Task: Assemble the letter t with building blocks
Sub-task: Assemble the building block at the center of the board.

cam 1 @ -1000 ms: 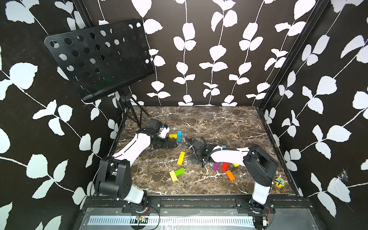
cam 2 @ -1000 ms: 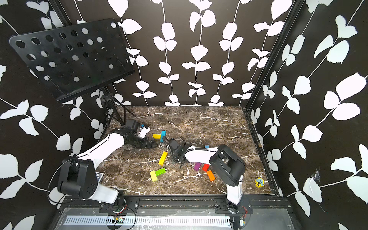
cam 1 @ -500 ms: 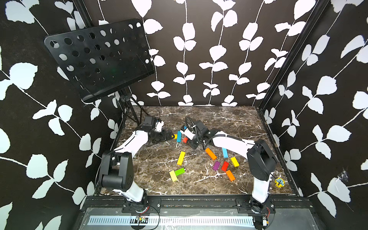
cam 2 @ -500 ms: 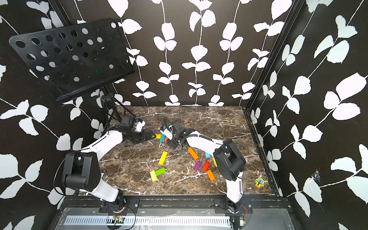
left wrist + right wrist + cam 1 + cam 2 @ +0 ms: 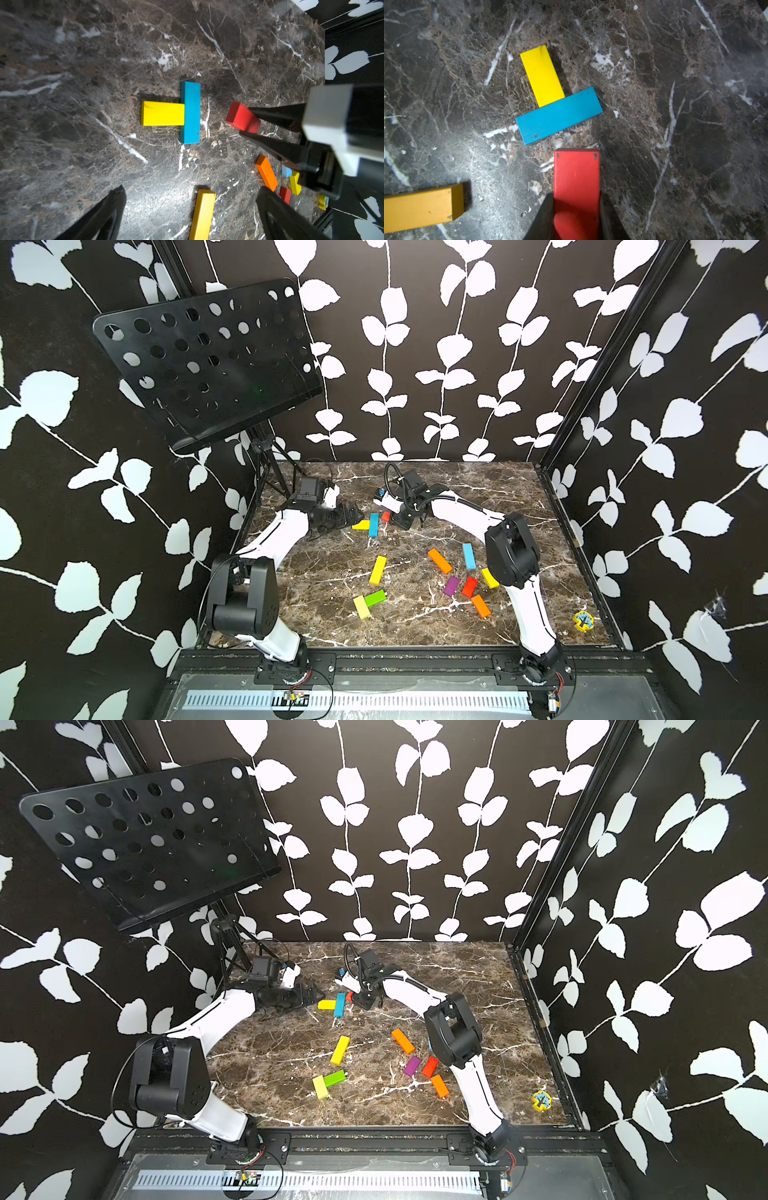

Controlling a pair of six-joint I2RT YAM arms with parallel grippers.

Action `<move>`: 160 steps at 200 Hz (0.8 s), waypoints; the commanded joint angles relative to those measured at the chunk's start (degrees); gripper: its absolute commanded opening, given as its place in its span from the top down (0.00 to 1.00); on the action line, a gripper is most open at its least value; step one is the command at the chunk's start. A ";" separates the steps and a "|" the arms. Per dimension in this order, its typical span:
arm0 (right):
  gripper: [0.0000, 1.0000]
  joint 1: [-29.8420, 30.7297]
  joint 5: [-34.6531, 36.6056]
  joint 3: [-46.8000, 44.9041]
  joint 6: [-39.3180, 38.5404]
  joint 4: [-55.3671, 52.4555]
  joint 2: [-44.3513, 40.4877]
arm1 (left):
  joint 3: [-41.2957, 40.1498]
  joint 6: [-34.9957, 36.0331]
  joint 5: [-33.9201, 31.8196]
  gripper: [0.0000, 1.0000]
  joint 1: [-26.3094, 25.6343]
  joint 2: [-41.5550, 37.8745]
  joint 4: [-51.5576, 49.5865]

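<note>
While left gripper [image 5: 352, 514] agape, right gripper [image 5: 576, 197] clamped on red block [image 5: 576, 172]; leaf-walled marble tabletop [image 5: 490, 481]

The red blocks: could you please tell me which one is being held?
The red block beside the blue block, pinched between the fingers of the right gripper; the other red block lies free next to the purple block.

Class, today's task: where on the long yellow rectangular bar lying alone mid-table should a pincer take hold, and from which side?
Take the long yellow rectangular bar at mid-length, across its narrow width, coming straight down from above. It lies flat on the marble table with both long sides clear, so that hold should balance.
</note>
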 commanded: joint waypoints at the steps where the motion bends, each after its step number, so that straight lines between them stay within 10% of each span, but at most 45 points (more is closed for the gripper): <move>1: 0.92 -0.16 0.01 1.87 -3.52 -1.55 1.40 | 1.99 1.87 -0.84 0.01 0.86 0.05 -2.71; 160: 0.92 -0.71 -1.63 7.69 -9.62 -3.68 8.83 | 0.81 5.24 2.28 0.01 7.74 1.28 -2.98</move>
